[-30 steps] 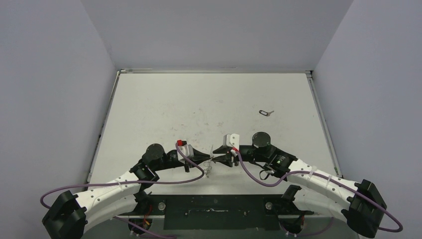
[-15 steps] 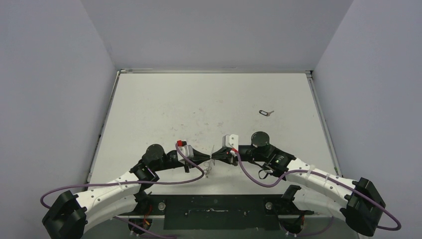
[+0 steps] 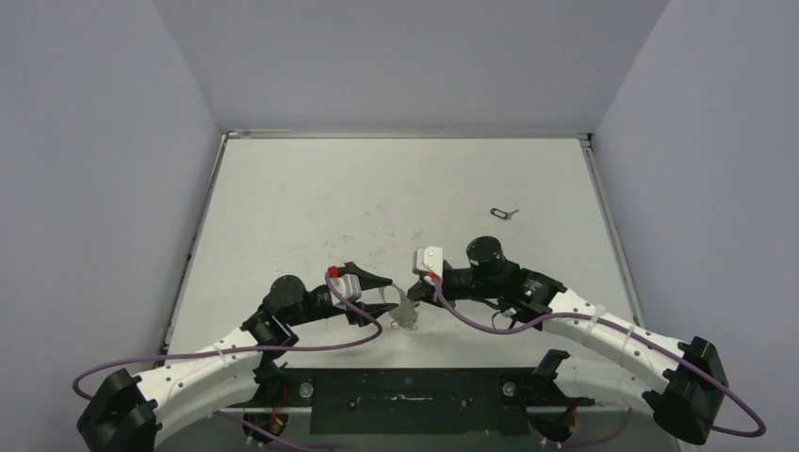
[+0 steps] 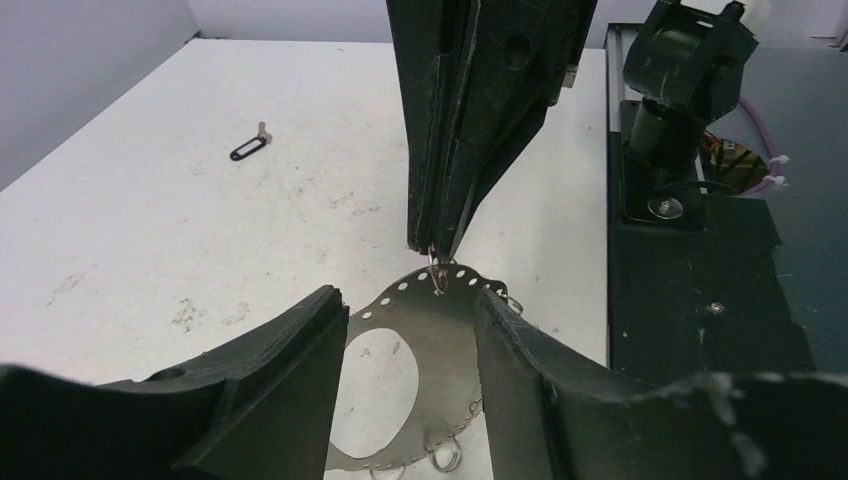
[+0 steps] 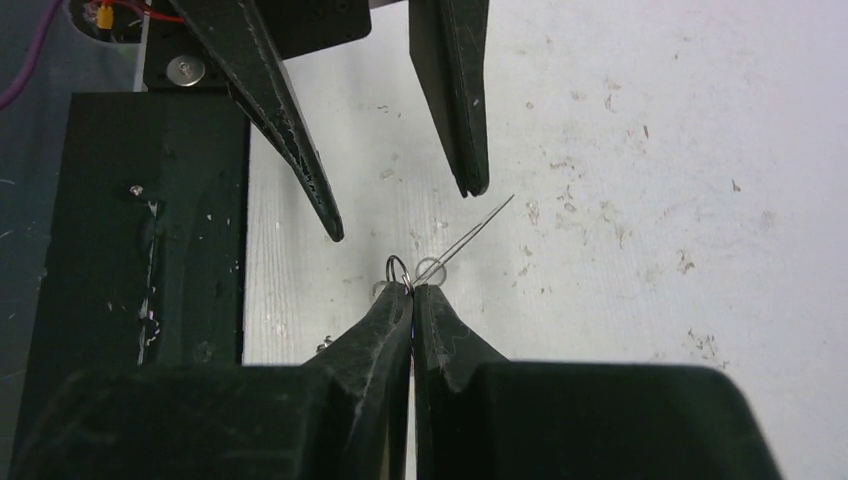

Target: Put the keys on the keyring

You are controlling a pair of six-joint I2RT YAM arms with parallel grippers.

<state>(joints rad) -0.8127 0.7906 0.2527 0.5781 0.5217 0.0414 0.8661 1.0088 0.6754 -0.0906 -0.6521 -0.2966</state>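
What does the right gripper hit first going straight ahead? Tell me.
The right gripper, shut on the keyring, points at the open left gripper: likely its fingers first, or the gap between them; depth is unclear.

White shells and black joints clothe the left arm [image 3: 198, 363] and the right arm [image 3: 612, 334] — each trailing a looped purple cable [image 3: 490, 330]. A white wrist block [image 3: 429, 257], red-tipped. The right pincer [image 5: 411, 288] has black, scuffed, tapered fingers [image 5: 375, 345].
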